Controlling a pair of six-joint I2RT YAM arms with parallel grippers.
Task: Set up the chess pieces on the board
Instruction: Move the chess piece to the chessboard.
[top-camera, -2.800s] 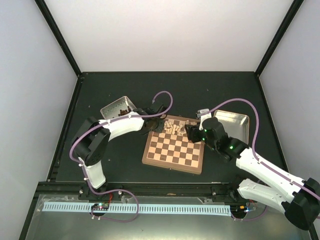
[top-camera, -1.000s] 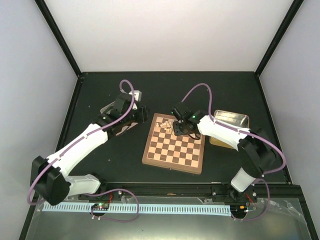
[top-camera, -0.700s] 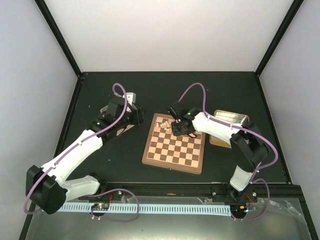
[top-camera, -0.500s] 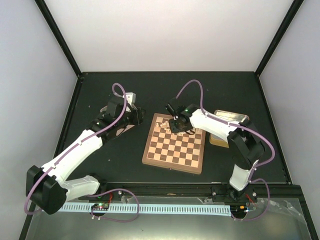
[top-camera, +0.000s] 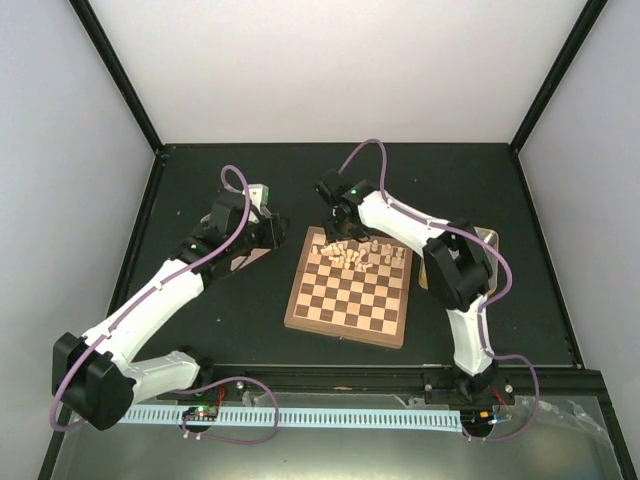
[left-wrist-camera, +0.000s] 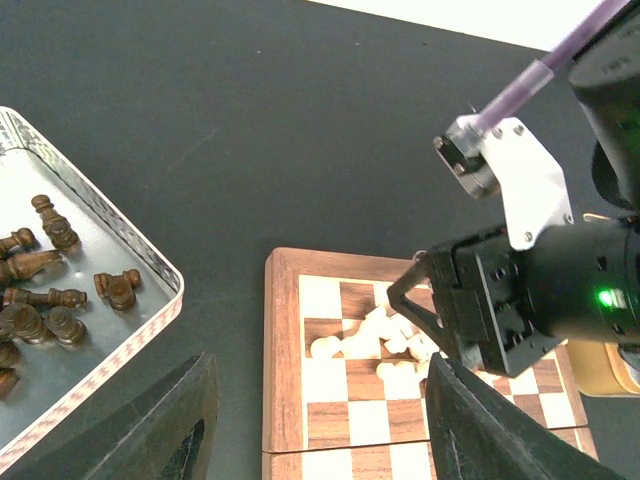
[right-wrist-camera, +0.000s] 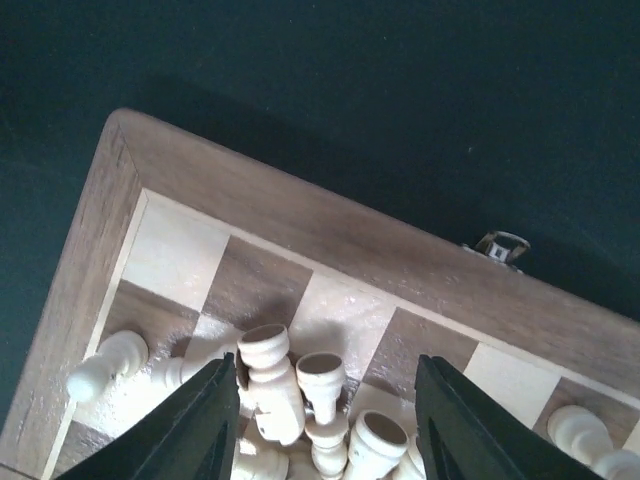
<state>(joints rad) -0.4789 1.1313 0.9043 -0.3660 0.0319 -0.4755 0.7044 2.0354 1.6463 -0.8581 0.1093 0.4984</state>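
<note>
The board (top-camera: 347, 300) lies in the middle of the dark table. A heap of pale chess pieces (top-camera: 356, 252) covers its far rows, most of them lying on their sides. My right gripper (top-camera: 336, 222) hangs open over the board's far left corner. In the right wrist view its gripper (right-wrist-camera: 325, 430) straddles a few tumbled chess pieces (right-wrist-camera: 270, 385) without closing on any. My left gripper (top-camera: 277, 233) is open and empty, just left of the board. In the left wrist view that gripper (left-wrist-camera: 320, 440) looks down at the board's rim (left-wrist-camera: 281, 360).
A metal tin (left-wrist-camera: 150, 270) holding dark brown chessmen (left-wrist-camera: 50, 290) sits left of the board, under my left arm. A second tin (top-camera: 488, 238) shows right of the board, partly behind the right arm. A small metal latch (right-wrist-camera: 500, 243) sticks out of the board's far rim.
My right gripper slid from the middle of the far rows to the far left corner and its jaws narrowed. The pale heap now shows uncovered. My left gripper rose well up and moved left off the board.
</note>
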